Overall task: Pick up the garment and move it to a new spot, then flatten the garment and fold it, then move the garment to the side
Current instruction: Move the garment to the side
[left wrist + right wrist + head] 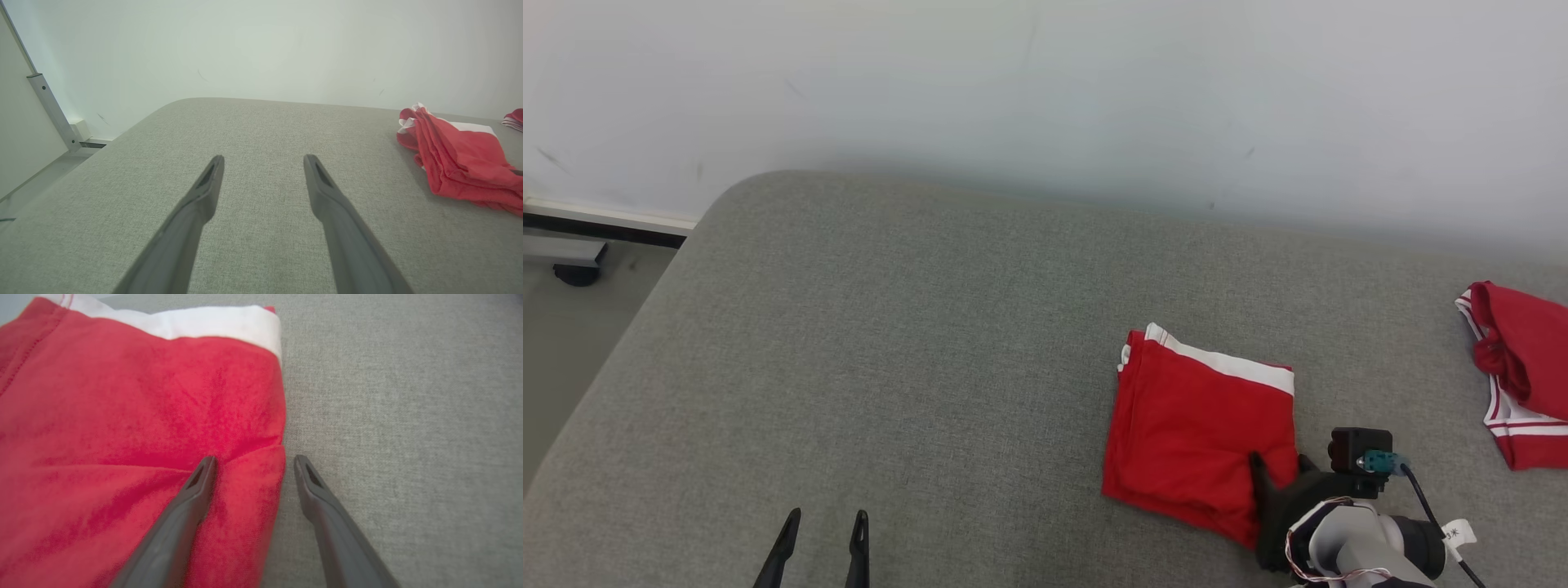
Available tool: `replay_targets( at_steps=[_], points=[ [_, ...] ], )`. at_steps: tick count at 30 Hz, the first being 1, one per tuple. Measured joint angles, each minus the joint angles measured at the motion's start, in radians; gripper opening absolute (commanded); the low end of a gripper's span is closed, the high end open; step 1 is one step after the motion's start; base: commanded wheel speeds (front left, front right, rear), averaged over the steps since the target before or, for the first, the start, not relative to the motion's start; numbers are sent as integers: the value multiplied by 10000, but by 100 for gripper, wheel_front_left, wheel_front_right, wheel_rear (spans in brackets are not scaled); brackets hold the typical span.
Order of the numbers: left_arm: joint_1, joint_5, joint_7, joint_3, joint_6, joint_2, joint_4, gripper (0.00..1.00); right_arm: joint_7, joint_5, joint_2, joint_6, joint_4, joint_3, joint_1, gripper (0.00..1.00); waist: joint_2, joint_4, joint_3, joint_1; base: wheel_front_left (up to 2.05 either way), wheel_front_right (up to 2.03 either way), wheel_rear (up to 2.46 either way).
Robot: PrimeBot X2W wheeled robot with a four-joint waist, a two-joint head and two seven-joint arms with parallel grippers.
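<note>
Two red garments with white trim are lying on one grey upholstered surface (890, 367): one folded garment (1192, 425) and one crumpled garment (1523, 367). Two sets of jaws are showing, one on the left gripper (263, 157) and one on the right gripper (254, 458). One dark caster (576, 273) is sitting nearby.

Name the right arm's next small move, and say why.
Probably close the right jaws on the folded red garment: they stand open astride its edge, one finger on the cloth, the other over the gray cushion. It is folded; moving it aside remains.
</note>
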Motion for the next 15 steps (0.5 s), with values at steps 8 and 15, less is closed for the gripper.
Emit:
replay_targets(
  at_steps=[8, 15],
  points=[
    [-1, -12, 0, 111, 0, 4, -19, 100, -441, 516, 136, 0, 134, 558, -84, 0, 0, -124, -38, 0, 0, 0, 0],
    [9, -84, 0, 104, -2, 2, -65, 100, -577, 420, -644, 0, 75, 1432, -634, 0, 0, -513, -23, 0, 0, 0, 0]
  ],
)
